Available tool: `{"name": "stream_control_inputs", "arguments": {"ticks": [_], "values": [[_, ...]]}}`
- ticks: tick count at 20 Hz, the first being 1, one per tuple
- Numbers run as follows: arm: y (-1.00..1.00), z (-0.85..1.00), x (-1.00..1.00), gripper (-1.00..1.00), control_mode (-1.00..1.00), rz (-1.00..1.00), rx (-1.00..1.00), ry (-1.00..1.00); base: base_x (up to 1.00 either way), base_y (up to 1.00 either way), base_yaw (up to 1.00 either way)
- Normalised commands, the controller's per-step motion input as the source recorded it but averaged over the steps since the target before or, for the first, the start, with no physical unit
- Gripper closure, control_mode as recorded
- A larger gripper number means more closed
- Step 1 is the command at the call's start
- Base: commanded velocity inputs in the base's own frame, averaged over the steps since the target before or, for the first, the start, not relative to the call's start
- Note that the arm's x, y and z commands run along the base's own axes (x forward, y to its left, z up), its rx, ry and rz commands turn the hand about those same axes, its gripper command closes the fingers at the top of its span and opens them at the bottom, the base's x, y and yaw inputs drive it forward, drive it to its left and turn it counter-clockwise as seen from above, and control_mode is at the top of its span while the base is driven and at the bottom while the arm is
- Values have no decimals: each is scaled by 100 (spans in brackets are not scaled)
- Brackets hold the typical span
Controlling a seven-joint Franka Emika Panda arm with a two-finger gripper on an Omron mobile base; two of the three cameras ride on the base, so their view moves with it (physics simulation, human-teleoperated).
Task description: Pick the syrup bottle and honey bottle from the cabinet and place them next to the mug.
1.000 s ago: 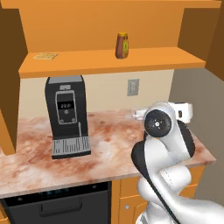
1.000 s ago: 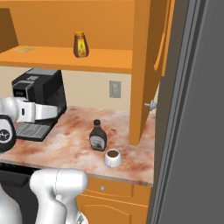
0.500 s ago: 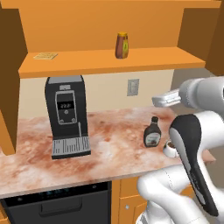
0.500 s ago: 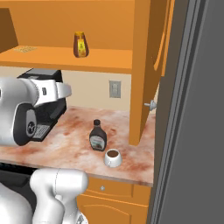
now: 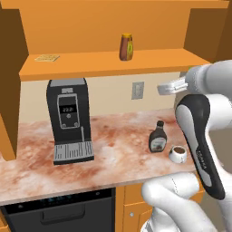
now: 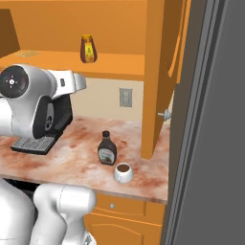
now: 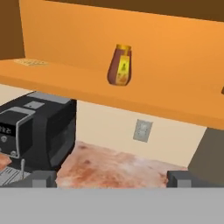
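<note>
Hand view shows the claw (image 7: 112, 178) wide and empty, facing the honey bottle (image 7: 120, 64) upright on the cabinet (image 7: 175, 70) shelf.

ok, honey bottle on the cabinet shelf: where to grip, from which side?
Grip the honey bottle across its wide amber body, just below the cap. It stands upright on the cabinet shelf with free space either side, so probably come in level from the open front, fingers straddling it.

No legible text; coffee machine display (image 5: 67, 109) digits too blurred.
</note>
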Motion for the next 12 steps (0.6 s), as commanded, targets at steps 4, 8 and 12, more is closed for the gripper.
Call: {"name": "stream_control_inputs", "arguments": {"ticks": [4,8,12], "values": [[12,42,77,-100,-100,-16,4,8,0,0,0],[7,51,59,-100,-100,-16,8,7,0,0,0],[4,62,37,-100,-100,-3,19,9,0,0,0]]}}
